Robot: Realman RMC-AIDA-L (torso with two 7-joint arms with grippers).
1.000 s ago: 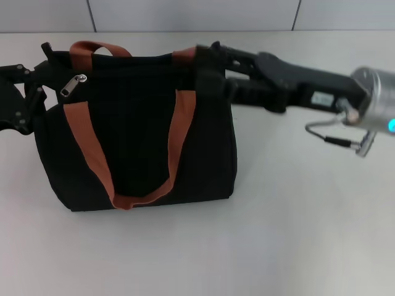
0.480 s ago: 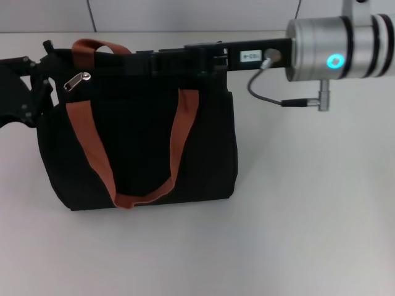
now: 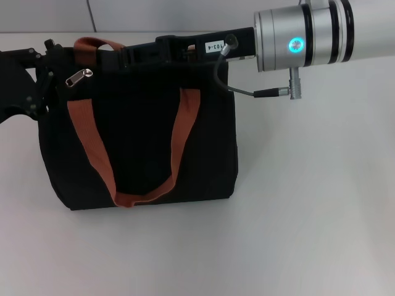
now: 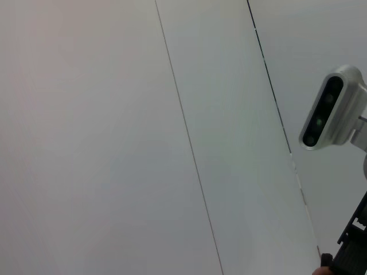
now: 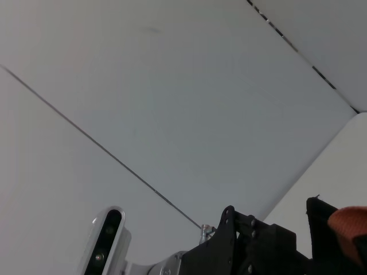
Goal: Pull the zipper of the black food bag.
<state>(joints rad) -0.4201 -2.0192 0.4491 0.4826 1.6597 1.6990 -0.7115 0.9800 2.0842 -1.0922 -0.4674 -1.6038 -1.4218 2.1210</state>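
The black food bag [image 3: 142,142] stands upright on the white table, with brown-orange straps [image 3: 89,148] down its front. The zipper's silver pull tab [image 3: 80,78] lies at the left end of the bag's top edge. My left gripper [image 3: 36,77] is at the bag's left end, against the fabric just left of the tab. My right gripper [image 3: 133,54] reaches in from the right and lies along the bag's top edge, a short way right of the tab. The right wrist view shows the left gripper [image 5: 252,246] and a bit of strap [image 5: 350,226].
The white table [image 3: 308,203] extends in front of and to the right of the bag. A grey panelled wall [image 3: 185,15] stands behind it. My right arm's silver wrist [image 3: 308,40] hangs to the right of the bag's top right corner, with a cable loop [image 3: 247,89] below it.
My right arm has turned and slid its gripper leftward along the bag's top, from the right corner toward the pull tab. The left gripper and bag have barely moved.
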